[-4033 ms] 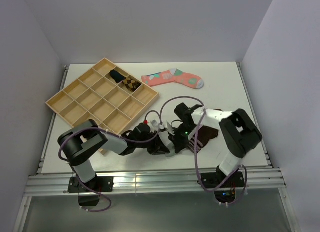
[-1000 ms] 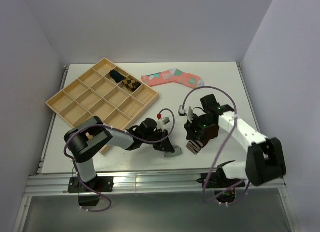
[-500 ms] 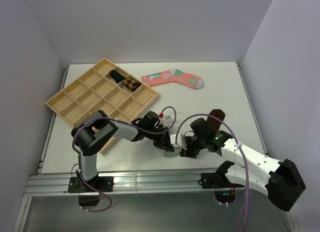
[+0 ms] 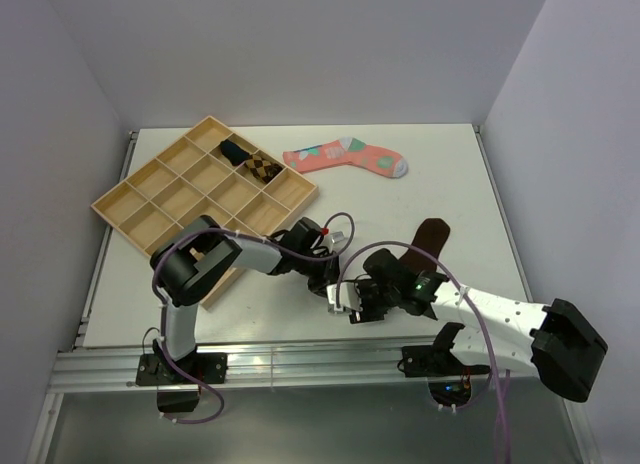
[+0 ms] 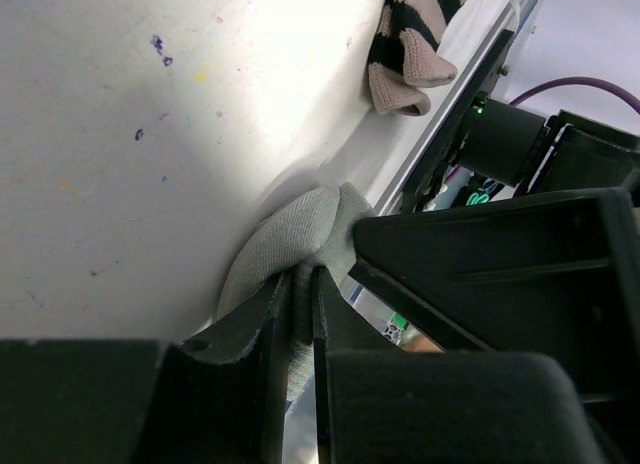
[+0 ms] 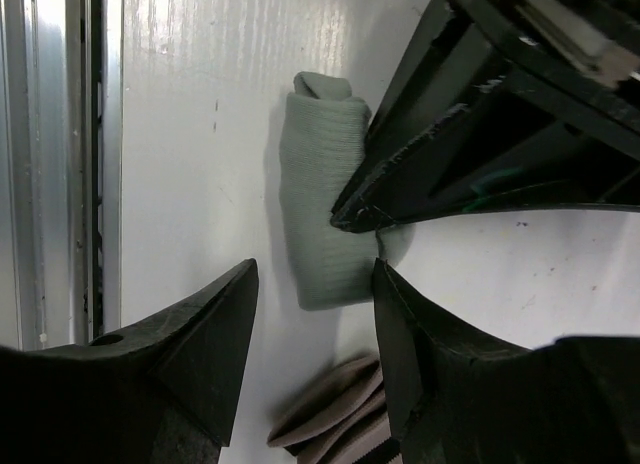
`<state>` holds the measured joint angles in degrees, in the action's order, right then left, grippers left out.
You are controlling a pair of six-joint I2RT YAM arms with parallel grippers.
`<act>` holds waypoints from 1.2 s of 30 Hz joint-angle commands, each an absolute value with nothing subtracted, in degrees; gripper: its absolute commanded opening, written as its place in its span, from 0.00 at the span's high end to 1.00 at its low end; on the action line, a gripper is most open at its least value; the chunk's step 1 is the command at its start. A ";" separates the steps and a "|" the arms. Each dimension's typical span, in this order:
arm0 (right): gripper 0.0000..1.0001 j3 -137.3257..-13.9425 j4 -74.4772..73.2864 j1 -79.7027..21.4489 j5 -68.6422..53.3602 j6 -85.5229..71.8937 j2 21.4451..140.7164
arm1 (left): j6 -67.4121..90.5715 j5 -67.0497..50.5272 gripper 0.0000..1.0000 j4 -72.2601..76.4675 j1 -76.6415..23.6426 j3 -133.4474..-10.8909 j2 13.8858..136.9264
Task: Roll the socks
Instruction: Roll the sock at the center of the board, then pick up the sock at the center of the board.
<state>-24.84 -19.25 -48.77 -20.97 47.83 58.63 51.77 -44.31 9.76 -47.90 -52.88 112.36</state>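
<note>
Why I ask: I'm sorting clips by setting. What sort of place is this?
Probably a robot lab cell: bare white walls boxing in a table, two arms on an aluminium rail, a tray and a brown sock.

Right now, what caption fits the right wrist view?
Right hand open over the rolled grey sock, pinched by the left hand; a striped cuff lies near.

Wooden compartment tray (image 4: 180,199) at far left of the white table (image 4: 450,184), a pink patterned sock (image 4: 345,156) just beside it

My left jaws hide part of the grey sock (image 6: 322,214). The top edge of my left wrist view cuts off the brown sock (image 5: 412,39).
</note>
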 commanded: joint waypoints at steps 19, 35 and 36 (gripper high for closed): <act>0.51 -28.91 -13.97 -52.47 -14.50 46.06 73.21 | 46.14 -39.55 0.97 -4.57 -45.53 -55.54 118.65; 0.94 -35.16 -20.39 -51.68 -13.10 39.11 83.14 | 47.28 -30.15 0.76 -9.06 -41.31 -60.91 109.52; 0.94 -35.24 -20.22 -50.98 -13.10 38.59 83.06 | 47.81 -29.71 0.76 -8.44 -40.70 -60.21 107.51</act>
<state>-36.58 -17.10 -51.83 -14.33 41.28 80.12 48.75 -40.49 -8.88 -42.78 -60.34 112.12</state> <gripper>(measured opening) 0.323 0.232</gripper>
